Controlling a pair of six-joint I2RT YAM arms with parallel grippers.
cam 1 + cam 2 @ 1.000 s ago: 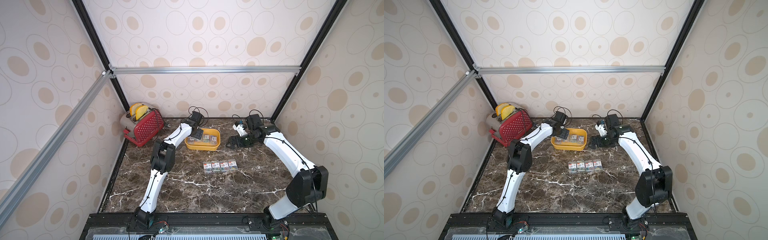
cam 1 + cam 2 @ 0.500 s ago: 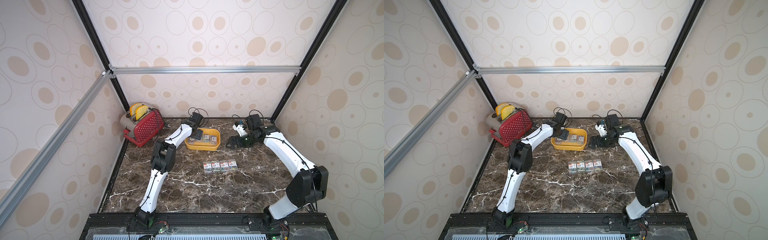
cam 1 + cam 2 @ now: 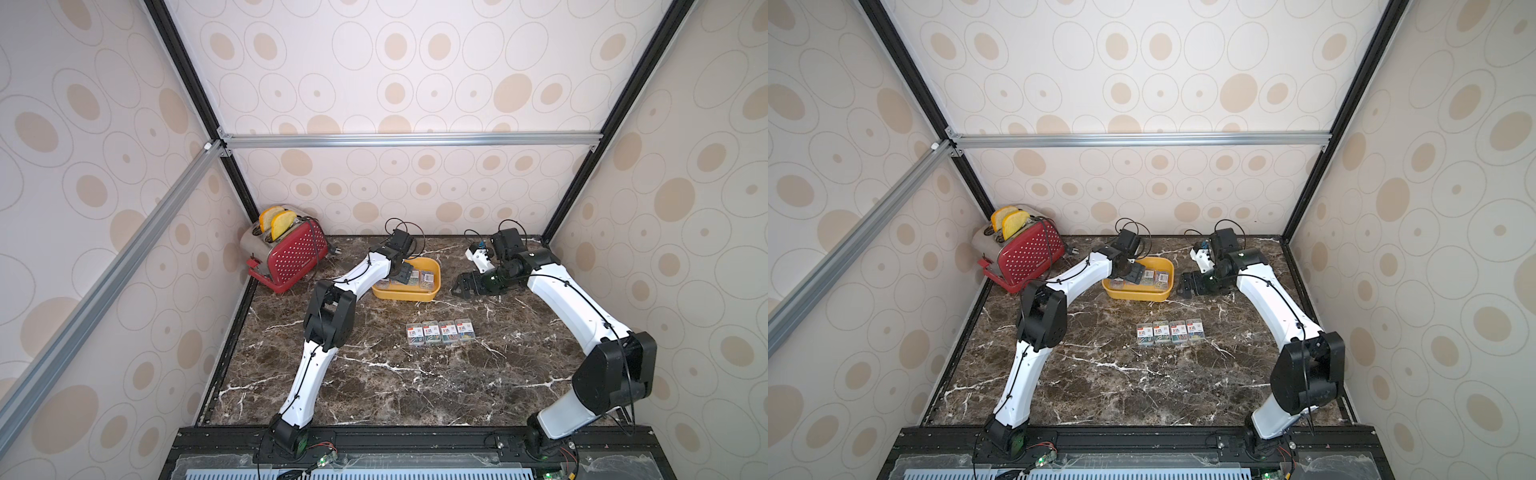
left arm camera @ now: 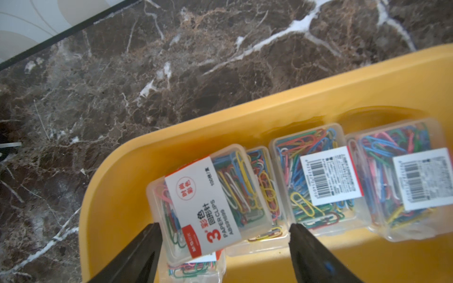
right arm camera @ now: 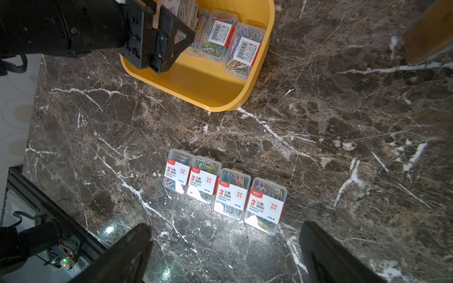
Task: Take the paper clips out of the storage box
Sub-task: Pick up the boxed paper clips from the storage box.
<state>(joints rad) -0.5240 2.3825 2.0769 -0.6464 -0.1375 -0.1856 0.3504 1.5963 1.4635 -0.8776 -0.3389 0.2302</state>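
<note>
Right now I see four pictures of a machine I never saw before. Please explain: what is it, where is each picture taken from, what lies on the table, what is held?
These are two robot arms on a marble table, each ending in a two-fingered gripper. Both top views look down on the whole scene; each wrist view comes from a camera on one arm's wrist. A yellow tub holds several clear boxes of coloured paper clips; four more boxes lie in a row on the table nearer the arms' bases. A red toaster stands in a far corner. The left gripper has its jaws apart on either side of a tilted box in the tub, not clearly gripping it. The right gripper is open and empty, above the table.
</note>
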